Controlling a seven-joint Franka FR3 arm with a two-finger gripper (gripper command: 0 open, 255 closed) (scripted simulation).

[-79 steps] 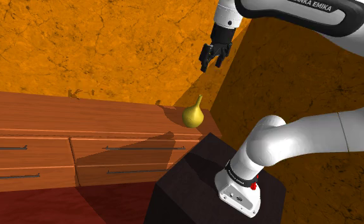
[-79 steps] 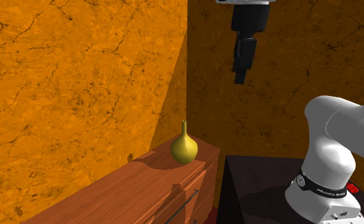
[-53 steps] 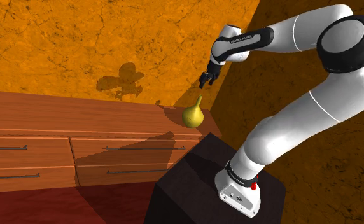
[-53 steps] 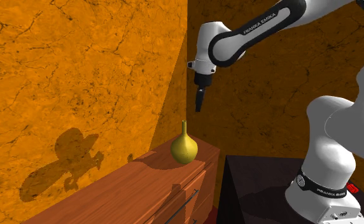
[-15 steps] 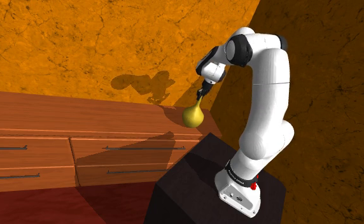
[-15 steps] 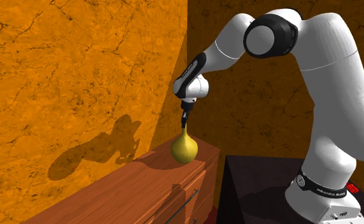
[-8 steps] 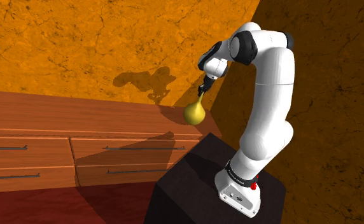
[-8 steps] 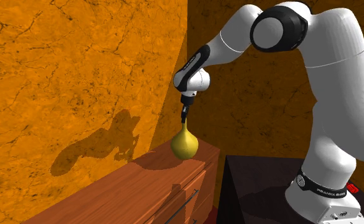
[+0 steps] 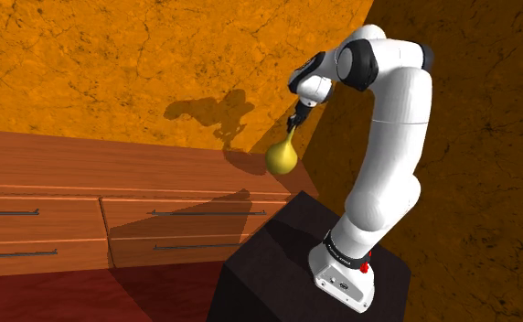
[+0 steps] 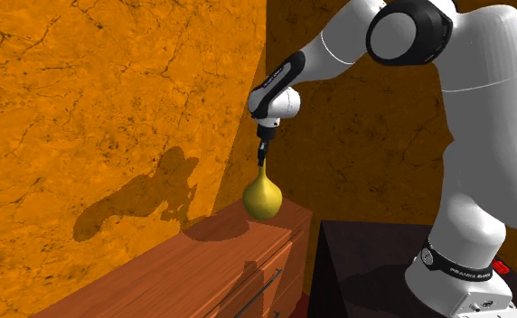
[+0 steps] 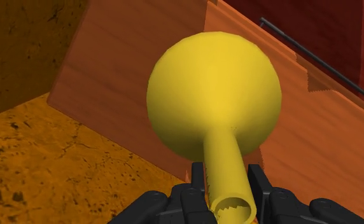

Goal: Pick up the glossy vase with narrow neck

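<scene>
- The tool [image 9: 293, 128] is pinching the neck of the yellow vase [image 9: 281, 157] close to its mouth, one black finger [image 11: 198, 178] on each side.
- The vase [image 10: 261, 197] is hanging upright from the tool [image 10: 264, 155], round body down and narrow neck up.
- It is hovering just above the top of the wooden dresser [image 10: 202, 262], at the dresser's end nearest the stand [image 9: 278, 265]; its base is looking clear of the wood, with a shadow lying under it.
- In the wrist view, the vase [image 11: 214, 95] is showing a glossy round body, with the dresser top [image 11: 130, 76] behind it and a dark drawer handle [image 11: 314, 57] off to one side.
- The white arm [image 9: 392, 137] is rising from the stand and bending over at its dark elbow, so the tool [image 11: 228, 177] is pointing down at the dresser [image 9: 113, 169].
- The arm's shadow [image 9: 209, 112] is falling on the cracked orange wall [image 9: 113, 55] behind the dresser.
- In the shoulder view, four drawer fronts with thin dark handles [image 9: 186, 212] are showing on the dresser's front.
</scene>
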